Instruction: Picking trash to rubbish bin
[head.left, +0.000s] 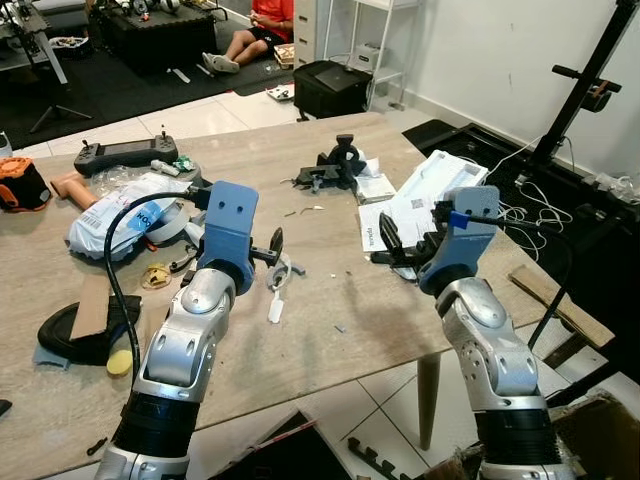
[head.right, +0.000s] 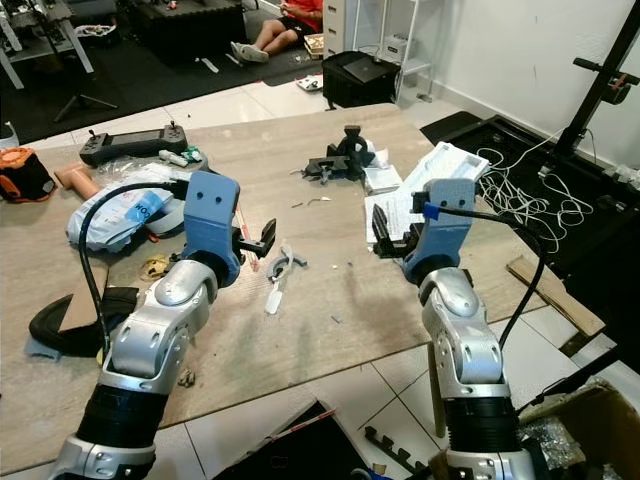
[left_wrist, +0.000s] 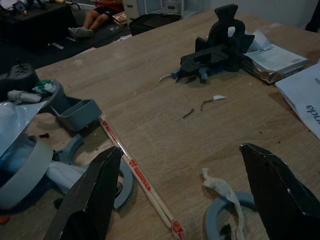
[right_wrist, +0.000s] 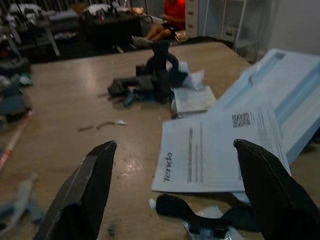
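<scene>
Little of the job looks done: the wooden table is strewn with litter and no rubbish bin can be made out. The left gripper hovers with its jaws spread wide and empty above the nearest scraps, a crumpled white wrapper lying on a grey ring, with a paper-sleeved pair of chopsticks at about 9 o'clock from them. The right gripper hangs at the table's 3 o'clock side, jaws likewise wide apart and holding nothing, over a printed white leaflet and a small black clip. Further out toward 12 o'clock sit a black clamp and tiny wire bits; a plastic bag lies around 10 o'clock. By my reckoning every pickup remains, and the wrapper seems the likeliest first grab.
</scene>
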